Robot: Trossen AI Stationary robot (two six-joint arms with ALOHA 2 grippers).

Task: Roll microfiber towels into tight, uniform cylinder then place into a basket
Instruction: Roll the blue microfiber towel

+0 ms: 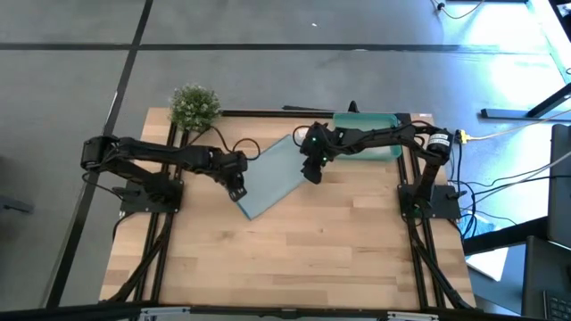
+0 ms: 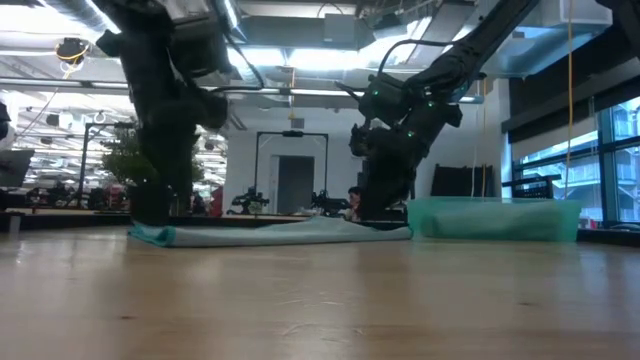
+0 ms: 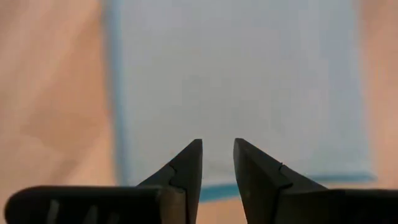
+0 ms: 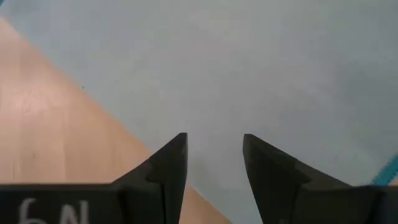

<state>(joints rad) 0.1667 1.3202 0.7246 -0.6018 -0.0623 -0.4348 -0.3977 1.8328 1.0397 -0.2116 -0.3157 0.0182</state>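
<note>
One pale blue towel [image 1: 272, 174] with a darker blue hem lies spread flat and askew on the wooden table; it also shows in the low view [image 2: 280, 232]. No second towel is in view. My left gripper [image 1: 236, 189] points down, open by a narrow gap, over the towel's near-left corner [image 3: 217, 146]. My right gripper [image 1: 312, 174] points down, open, over the towel's right edge [image 4: 214, 140]. The teal basket [image 1: 393, 118] stands at the far right, partly under my right arm. My left gripper stands low at the towel's near-left corner [image 3: 186, 186], fingers pointing down; I cannot tell whether the tips touch the cloth. My right gripper stands low at the towel's right edge [image 4: 155, 149], fingers pointing down; I cannot tell whether the tips touch the cloth.
A small green potted plant [image 1: 194, 105] stands at the table's far left corner. The basket [image 2: 495, 218] sits just right of the towel. Bare wood [image 1: 294, 259] spans the near half of the table.
</note>
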